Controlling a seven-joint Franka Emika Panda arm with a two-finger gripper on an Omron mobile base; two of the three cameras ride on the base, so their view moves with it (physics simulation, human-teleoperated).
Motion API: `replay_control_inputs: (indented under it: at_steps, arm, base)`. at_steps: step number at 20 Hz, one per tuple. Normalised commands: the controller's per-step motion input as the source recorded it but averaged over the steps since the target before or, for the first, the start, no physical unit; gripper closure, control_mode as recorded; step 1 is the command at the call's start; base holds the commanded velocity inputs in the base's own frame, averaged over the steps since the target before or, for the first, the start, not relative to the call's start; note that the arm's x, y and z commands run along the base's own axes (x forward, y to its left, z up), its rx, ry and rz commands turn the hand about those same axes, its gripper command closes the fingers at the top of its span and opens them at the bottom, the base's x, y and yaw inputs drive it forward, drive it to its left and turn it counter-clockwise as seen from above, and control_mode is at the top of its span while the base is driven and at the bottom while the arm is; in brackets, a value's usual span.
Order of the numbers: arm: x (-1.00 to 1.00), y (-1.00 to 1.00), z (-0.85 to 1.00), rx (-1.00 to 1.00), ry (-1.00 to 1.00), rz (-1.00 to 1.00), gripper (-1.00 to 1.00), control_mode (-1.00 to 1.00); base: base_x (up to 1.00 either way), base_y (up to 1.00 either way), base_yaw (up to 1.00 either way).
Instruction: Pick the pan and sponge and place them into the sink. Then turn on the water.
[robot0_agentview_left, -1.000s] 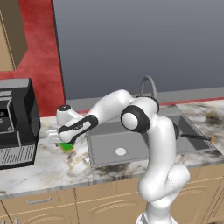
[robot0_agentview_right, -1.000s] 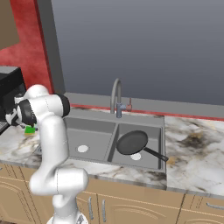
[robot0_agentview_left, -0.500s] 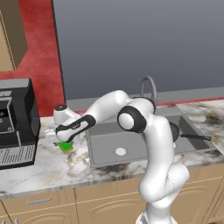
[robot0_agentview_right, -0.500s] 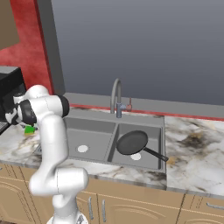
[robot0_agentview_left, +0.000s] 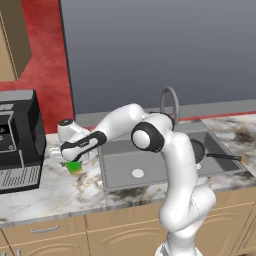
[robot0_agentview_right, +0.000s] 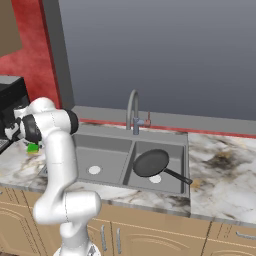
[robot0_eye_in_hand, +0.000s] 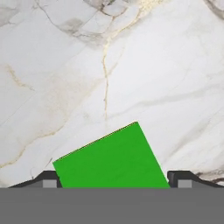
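sponge: low centre of hand view, between the fingertips
gripper: jaws spread, narrowing since a second ago
pan: sits in the sink, sponge next

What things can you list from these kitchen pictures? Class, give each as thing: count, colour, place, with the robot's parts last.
Round shallow dark pan with thin handle: one, black-grey, in the right basin of the sink.
Small rectangular sponge: one, bright green top, on the marble counter left of the sink.
Wide double-basin sink: one, grey, set into the counter.
Arched gooseneck faucet: one, grey, behind the sink.
Marble counter: one, white with tan veins.
Coffee machine: one, black and grey, far left on the counter.
Robot arm: one, white.
Fingers: two, dark, apart either side of the sponge.
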Motion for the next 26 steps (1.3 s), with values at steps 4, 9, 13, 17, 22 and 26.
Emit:
replay_control_inputs:
  at_steps: [4, 9, 13, 17, 22, 26]
  arm:
    - [0.00, -0.02, 0.00, -0.06, -0.01, 0.00, 1.00, -1.00]
    - [0.00, -0.26, 0.00, -0.06, -0.06, 0.00, 1.00, -1.00]
    - [-0.05, -0.35, 0.00, -0.04, -0.09, 0.00, 1.00, -1.00]
    - [-0.01, -0.42, 0.05, -0.02, -0.09, -0.01, 1.00, -1.00]
    - [-0.05, -0.40, 0.10, 0.00, -0.08, -0.01, 1.00, -1.00]
    - [-0.01, -0.40, 0.09, 0.00, -0.07, -0.02, 1.00, -1.00]
  base:
    - [0.00, 0.00, 0.00]
    - [0.00, 0.00, 0.00]
    - [0.00, 0.00, 0.00]
    - [0.00, 0.00, 0.00]
    - [0.00, 0.00, 0.00]
    - [0.00, 0.00, 0.00]
